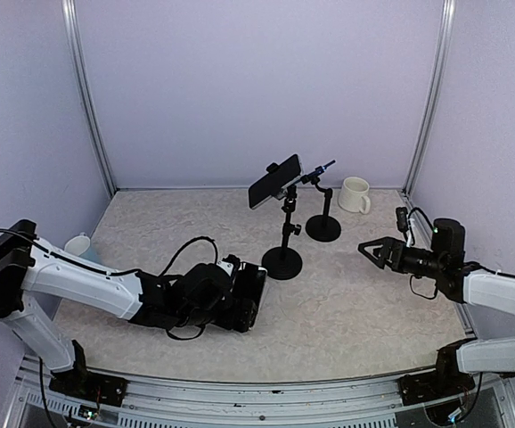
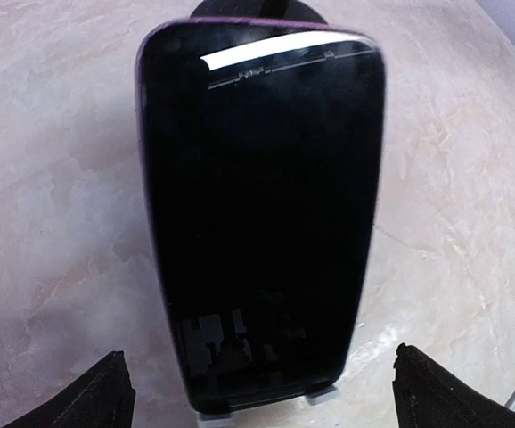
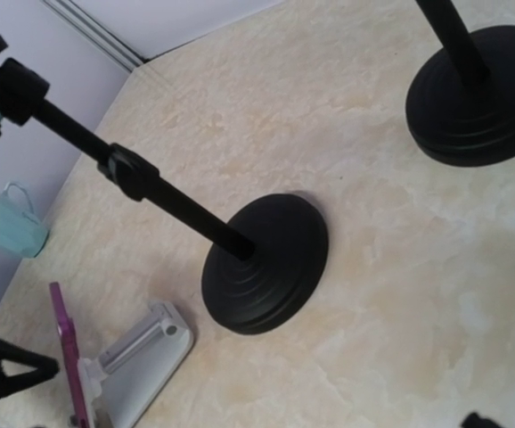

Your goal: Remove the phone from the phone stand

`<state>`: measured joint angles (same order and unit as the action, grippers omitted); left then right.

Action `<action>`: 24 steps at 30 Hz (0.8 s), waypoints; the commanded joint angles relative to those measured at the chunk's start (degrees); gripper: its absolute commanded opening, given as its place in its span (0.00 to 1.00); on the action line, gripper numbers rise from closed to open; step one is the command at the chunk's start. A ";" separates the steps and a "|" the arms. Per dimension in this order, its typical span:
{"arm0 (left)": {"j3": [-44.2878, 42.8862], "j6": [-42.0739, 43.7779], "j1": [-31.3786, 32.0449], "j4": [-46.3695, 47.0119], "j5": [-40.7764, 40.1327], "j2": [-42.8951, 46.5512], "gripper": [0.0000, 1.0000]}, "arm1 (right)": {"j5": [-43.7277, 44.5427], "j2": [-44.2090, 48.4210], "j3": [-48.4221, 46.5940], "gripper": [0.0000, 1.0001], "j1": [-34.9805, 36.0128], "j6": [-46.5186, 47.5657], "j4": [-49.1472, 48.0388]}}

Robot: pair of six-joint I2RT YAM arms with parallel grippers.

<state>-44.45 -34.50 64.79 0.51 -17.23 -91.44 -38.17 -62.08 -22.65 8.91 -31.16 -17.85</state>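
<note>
A black phone (image 2: 262,223) with a purple edge leans upright on a small silver phone stand (image 3: 142,357), its bottom edge held by the stand's two lips (image 2: 324,394). In the top view the phone (image 1: 254,278) stands left of centre on the table. My left gripper (image 2: 257,357) is open, with one finger on each side of the phone's lower end and a gap on both sides. My right gripper (image 1: 371,251) hangs open at the right, above the table, apart from everything. In the right wrist view the phone's purple edge (image 3: 66,348) shows side-on.
A tall black stand (image 1: 282,260) clamps a second phone (image 1: 275,181) just behind the silver stand. Another black stand (image 1: 322,228) holds a pen-like tool. A white mug (image 1: 355,194) sits at the back right and a teal cup (image 1: 77,243) at the left wall.
</note>
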 commanded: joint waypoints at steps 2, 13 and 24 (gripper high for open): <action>-5.49 -6.61 3.96 -4.89 -9.56 -1.71 0.99 | 0.71 1.88 0.38 1.00 0.77 0.24 0.70; -11.07 -9.31 4.06 -9.28 -12.91 -6.87 0.99 | 1.14 3.16 0.59 1.00 1.04 0.70 1.76; -13.88 -8.28 3.99 -9.54 -12.76 -10.71 0.98 | 1.43 3.00 1.12 1.00 1.05 0.44 1.41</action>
<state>-56.16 -43.24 68.82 -7.92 -28.97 -100.31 -37.21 -59.70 -22.50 9.32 -31.03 -16.53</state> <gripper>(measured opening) 0.987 0.999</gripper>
